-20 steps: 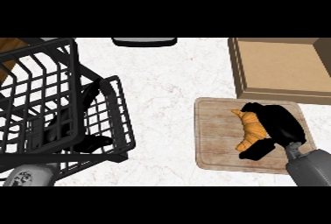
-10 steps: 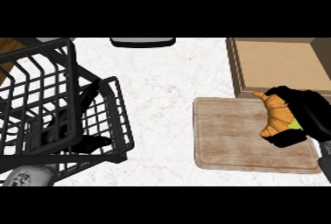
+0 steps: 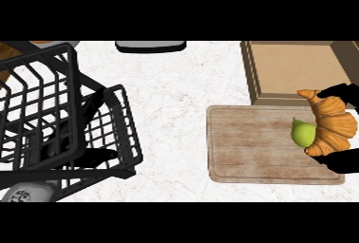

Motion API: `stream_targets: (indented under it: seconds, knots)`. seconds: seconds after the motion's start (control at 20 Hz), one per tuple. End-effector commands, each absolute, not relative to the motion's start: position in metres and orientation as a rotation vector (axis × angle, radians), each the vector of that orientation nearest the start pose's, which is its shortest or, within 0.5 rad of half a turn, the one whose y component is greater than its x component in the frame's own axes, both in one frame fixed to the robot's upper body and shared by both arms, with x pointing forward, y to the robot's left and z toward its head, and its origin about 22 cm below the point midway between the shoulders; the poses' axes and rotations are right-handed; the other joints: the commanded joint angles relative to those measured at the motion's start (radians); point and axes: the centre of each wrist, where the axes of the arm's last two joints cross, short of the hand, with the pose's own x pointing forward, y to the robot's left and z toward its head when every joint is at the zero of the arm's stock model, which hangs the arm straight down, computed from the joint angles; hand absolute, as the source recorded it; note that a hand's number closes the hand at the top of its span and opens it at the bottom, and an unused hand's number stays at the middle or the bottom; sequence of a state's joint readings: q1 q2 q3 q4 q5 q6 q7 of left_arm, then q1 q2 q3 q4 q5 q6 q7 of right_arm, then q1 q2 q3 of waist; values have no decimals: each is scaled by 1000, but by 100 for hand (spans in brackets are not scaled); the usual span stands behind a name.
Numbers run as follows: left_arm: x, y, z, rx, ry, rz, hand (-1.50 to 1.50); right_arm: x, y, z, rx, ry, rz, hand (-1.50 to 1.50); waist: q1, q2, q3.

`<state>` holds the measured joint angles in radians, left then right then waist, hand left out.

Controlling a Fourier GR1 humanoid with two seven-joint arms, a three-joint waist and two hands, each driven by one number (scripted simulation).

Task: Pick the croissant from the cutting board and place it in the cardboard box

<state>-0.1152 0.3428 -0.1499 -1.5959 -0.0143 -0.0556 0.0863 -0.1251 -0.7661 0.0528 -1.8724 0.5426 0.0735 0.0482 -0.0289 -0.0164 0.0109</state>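
The right robot hand (image 3: 341,160) is curled round the croissant (image 3: 331,124), holding it over the right edge of the cutting board (image 3: 259,147). The pastry's upper tip sits just at the near rim of the cardboard box (image 3: 298,71), which lies beyond the robot hand. A small green fruit (image 3: 302,133) rests on the board, partly hidden by the croissant's left side. Far to the left of the robot hand stands a black wire rack (image 3: 63,118) on the white tabletop (image 3: 182,95), and a dark tray (image 3: 151,46) shows at the far edge. I cannot see the left robot hand.
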Motion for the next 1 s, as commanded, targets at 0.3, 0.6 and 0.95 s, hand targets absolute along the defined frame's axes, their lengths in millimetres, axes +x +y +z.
stream_targets:
  seconds: [0.3, 0.6, 0.95]
  knots:
    - [286, 211, 62, -17, -1601, -452, 0, 216, -329, 236, -1000, -1711, 859, 150, 9, 14, -11]
    - [275, 206, 39, -43, -1595, -454, 0, 244, -354, 260, -1108, -1674, 742, 150, 35, 20, -11]
    - [289, 201, 60, -44, -1610, -477, 0, 283, -354, 282, -1088, -1654, 710, 150, 47, 21, -12]
